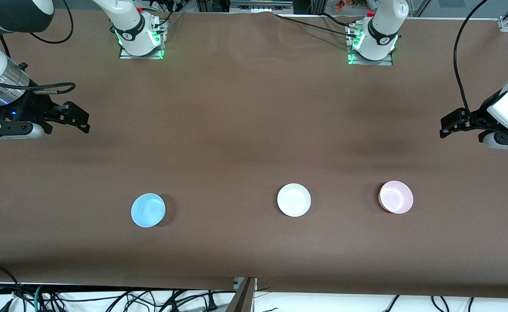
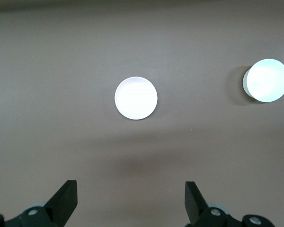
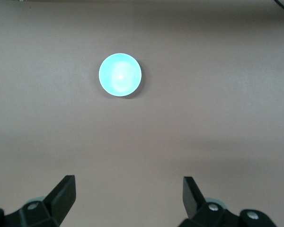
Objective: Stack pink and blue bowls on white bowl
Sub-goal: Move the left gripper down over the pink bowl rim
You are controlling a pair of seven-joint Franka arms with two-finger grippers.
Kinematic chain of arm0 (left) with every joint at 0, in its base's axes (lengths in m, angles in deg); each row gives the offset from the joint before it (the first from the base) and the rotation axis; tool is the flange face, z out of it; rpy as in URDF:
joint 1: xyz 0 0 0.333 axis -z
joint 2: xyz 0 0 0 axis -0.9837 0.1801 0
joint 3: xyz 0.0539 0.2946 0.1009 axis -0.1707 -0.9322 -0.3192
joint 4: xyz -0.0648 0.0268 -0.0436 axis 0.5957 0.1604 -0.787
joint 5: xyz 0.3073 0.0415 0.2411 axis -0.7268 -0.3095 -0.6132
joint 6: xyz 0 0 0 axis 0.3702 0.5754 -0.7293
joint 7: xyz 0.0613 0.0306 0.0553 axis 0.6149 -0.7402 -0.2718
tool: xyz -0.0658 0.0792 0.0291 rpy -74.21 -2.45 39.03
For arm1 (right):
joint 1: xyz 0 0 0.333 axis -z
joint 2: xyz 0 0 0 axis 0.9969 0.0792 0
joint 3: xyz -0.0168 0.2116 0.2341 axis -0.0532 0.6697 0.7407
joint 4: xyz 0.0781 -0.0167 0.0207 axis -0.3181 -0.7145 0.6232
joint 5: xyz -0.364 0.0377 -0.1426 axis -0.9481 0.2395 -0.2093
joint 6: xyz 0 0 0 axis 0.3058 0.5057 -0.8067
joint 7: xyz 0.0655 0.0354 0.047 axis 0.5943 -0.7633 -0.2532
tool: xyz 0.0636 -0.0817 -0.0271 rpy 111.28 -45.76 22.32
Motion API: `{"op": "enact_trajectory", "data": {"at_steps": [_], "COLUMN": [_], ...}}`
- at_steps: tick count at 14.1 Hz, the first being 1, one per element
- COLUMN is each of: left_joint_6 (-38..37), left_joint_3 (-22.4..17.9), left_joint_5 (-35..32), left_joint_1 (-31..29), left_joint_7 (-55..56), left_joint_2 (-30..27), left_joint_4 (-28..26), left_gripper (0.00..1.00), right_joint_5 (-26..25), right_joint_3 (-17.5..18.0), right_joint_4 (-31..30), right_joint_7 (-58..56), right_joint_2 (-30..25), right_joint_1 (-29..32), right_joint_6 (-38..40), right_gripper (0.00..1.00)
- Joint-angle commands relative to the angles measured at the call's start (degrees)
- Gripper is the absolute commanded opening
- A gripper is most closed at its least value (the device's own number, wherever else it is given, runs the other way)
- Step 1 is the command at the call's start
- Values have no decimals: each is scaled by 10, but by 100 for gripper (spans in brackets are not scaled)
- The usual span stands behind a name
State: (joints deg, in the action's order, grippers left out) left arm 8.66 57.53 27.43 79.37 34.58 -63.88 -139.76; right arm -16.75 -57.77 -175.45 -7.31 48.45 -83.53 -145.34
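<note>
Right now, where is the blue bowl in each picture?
Front view: the blue bowl sits near the camera's edge, toward the right arm's end of the table.
Left wrist view: not in it.
Right wrist view: alone, ahead of the open right gripper.
Shared landmark: the brown table cover.

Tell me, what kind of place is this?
Probably a robotics lab: two arms bolted to a table under brown cloth, loose cables along its near edge, and three plain bowls as test objects.
</note>
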Motion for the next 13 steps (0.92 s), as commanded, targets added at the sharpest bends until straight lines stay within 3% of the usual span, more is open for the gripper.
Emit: {"op": "enact_trajectory", "data": {"at_steps": [1,8,13], "left_joint_6": [-13,-3,110], "left_joint_3": [-1,-2,-3], "left_joint_5": [-8,4,6], "left_joint_1": [3,-16,-50], "left_joint_7": [-1,-4,-11], "left_joint_2": [9,79,168], "left_joint_4": [21,20,9], "left_gripper": [100,100,100], "right_joint_5": [-7,-7,-7], "right_joint_3": [1,1,1], "right_joint_4": [8,8,8], "right_joint_7": [6,5,5], "right_joint_2": [0,0,0], "right_joint_1": [-2,-1,-1], "right_joint_6": [3,3,3], "right_gripper": [100,100,100]}}
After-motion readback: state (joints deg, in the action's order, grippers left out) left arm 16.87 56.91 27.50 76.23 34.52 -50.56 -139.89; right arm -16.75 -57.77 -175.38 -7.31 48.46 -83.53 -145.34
